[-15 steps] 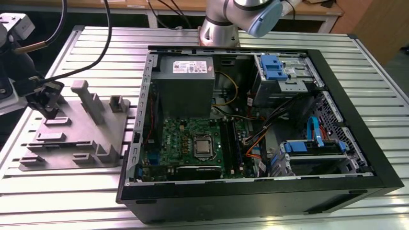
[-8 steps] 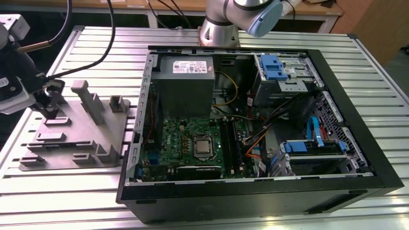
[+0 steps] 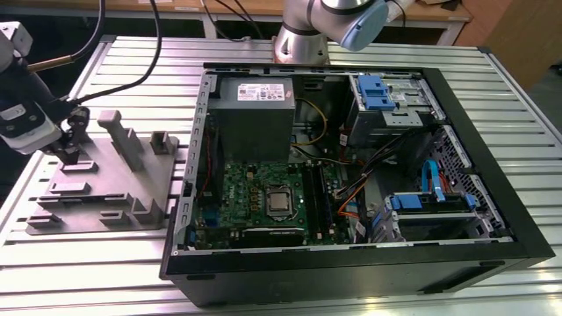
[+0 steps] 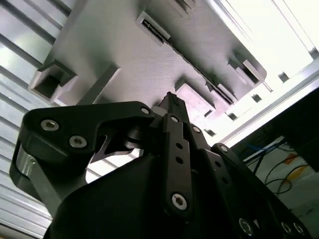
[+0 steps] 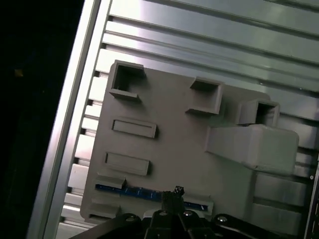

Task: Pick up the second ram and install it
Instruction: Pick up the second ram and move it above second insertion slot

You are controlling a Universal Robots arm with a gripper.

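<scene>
The second ram (image 5: 134,191) is a thin stick with a blue edge, standing on edge in slots at one end of the grey fixture plate (image 5: 174,124). My gripper (image 5: 176,191) hangs right over the stick's middle, its narrow fingertips drawn together. In the exterior view the gripper (image 3: 68,157) sits low over the fixture plate (image 3: 105,210) at the far left, well away from the computer. The second wrist view looks past the gripper (image 4: 172,98) from behind, with its tips just above the fixture plate (image 4: 109,45). I see nothing lifted between the fingers.
An open computer case (image 3: 351,263) lies to the exterior view's right of the fixture, with its green motherboard (image 3: 263,191) exposed. A tall grey block (image 3: 118,131) rises from the plate beside the gripper. Everything rests on a slatted aluminium table (image 3: 105,263).
</scene>
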